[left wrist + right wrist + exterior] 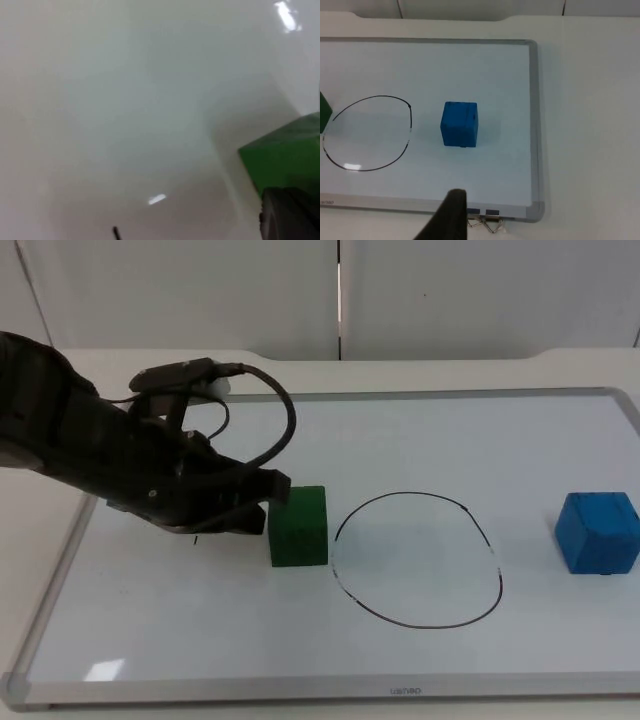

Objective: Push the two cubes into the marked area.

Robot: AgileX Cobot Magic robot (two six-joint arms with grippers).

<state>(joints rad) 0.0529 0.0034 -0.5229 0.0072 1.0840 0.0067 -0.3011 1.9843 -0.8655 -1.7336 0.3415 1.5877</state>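
A whiteboard lies flat on the white tabletop, its near metal edge running along the near side of the top view. On the board, just near of centre, a black hand-drawn ring marks the target area.

The green cube stands on the board immediately left of the ring, its right face just beside the line but outside it. The left pincer sits low against the cube's left side, touching or nearly touching it, with the left arm stretching away to the far left. Whether this pincer is open or closed cannot be told. In the left wrist view the green cube appears close up beside a black fingertip, over bare board.

The blue cube rests on the board at the right, well apart from the ring and near the board's right edge. In the right wrist view the blue cube stands between the ring and the board's right frame, with two binder clips on the near edge. A black fingertip of the right pincer hangs above that edge, clear of the cube; its state cannot be told.
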